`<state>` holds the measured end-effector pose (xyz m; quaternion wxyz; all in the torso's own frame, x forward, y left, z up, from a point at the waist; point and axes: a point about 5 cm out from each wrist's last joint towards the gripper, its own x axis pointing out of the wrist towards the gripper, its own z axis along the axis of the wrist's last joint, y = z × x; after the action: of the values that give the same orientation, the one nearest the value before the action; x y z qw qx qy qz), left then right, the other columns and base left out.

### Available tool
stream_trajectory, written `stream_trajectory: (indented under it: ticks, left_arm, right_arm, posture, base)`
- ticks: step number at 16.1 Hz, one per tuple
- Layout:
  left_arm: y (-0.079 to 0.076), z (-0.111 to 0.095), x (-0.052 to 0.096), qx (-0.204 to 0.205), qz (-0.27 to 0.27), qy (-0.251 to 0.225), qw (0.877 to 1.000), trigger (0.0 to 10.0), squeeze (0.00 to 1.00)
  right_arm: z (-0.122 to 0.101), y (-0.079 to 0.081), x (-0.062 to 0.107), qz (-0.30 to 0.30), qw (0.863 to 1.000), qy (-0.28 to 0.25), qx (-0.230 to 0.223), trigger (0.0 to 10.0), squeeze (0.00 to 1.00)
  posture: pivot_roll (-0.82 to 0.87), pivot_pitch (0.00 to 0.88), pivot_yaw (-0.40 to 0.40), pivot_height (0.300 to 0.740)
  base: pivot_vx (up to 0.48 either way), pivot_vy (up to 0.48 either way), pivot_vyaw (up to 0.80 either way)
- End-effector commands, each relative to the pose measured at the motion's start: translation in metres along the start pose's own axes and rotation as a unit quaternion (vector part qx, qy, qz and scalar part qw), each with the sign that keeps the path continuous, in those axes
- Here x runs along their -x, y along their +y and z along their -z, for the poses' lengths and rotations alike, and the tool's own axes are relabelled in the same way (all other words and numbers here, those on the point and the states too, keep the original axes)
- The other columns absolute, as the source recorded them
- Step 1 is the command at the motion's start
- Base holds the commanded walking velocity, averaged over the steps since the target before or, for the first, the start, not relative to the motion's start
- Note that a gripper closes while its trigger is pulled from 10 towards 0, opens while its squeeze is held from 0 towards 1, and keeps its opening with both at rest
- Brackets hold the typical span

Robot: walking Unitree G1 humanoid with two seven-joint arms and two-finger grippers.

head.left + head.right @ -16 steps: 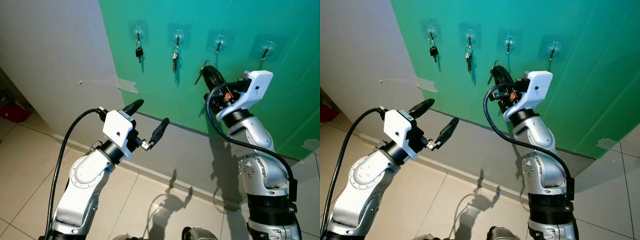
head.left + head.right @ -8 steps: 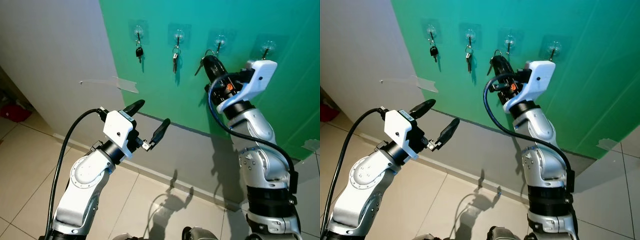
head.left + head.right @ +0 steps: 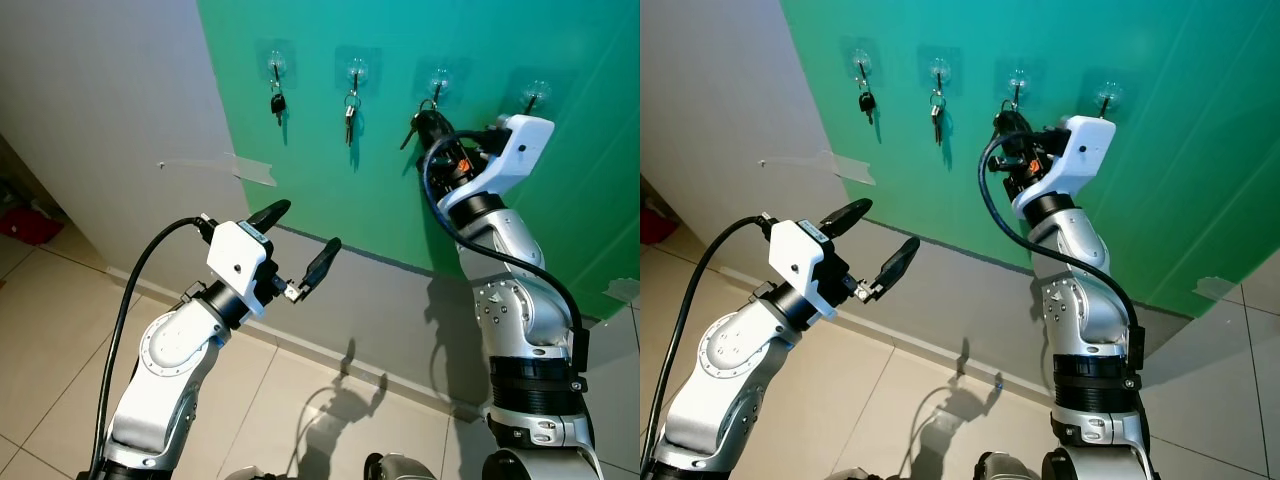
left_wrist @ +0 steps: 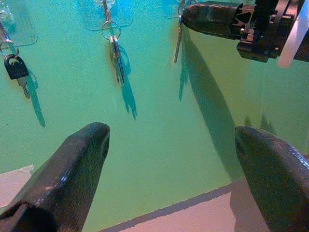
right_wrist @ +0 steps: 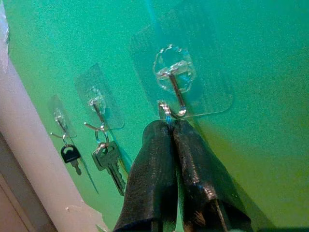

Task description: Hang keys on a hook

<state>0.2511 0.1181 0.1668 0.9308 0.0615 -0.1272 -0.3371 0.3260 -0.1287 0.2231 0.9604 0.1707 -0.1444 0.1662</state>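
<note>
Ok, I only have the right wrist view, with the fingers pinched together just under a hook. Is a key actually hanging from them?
Observer: Yes. The left wrist view shows a key dangling from the tip of the right gripper.
Operator: Any hook further right?
Observer: Yes, a fourth hook with nothing on it.
Operator: And the other arm?
Observer: The left gripper is open and held low, well short of the green wall.

silver arms | white wrist housings | black cables | black jaws
</note>
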Motion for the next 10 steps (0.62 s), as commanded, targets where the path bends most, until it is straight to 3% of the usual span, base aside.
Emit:
stream_trajectory:
  ticks: [1, 7, 9, 10]
  left_arm:
    - [-0.003, -0.004, -0.001, -0.003, 0.011, -0.006, 1.0, 10.0, 0.0]
    - [-0.005, -0.003, 0.0, -0.001, 0.017, -0.005, 1.0, 10.0, 0.0]
    - [-0.005, -0.004, 0.0, -0.002, 0.018, -0.007, 1.0, 10.0, 0.0]
    - [-0.004, -0.005, 0.0, -0.003, 0.019, -0.008, 1.0, 10.0, 0.0]
  right_arm:
    - [-0.002, -0.001, -0.001, 0.004, 1.0, -0.003, -0.007, 10.0, 0.0]
    - [0.004, -0.007, 0.001, 0.022, 0.999, 0.015, -0.029, 10.0, 0.0]
    - [0.023, -0.009, 0.005, 0.03, 0.997, 0.076, -0.011, 10.0, 0.0]
    - [0.025, -0.01, 0.007, 0.033, 0.996, 0.081, -0.012, 10.0, 0.0]
  posture:
    - [-0.07, 0.069, 0.05, 0.74]
    - [-0.08, 0.061, 0.05, 0.74]
    - [-0.08, 0.057, 0.05, 0.74]
    - [-0.07, 0.057, 0.049, 0.74]
  base:
    - [0.0, 0.0, 0.0]
    - [0.0, 0.0, 0.0]
    - [0.0, 0.0, 0.0]
    - [0.0, 0.0, 0.0]
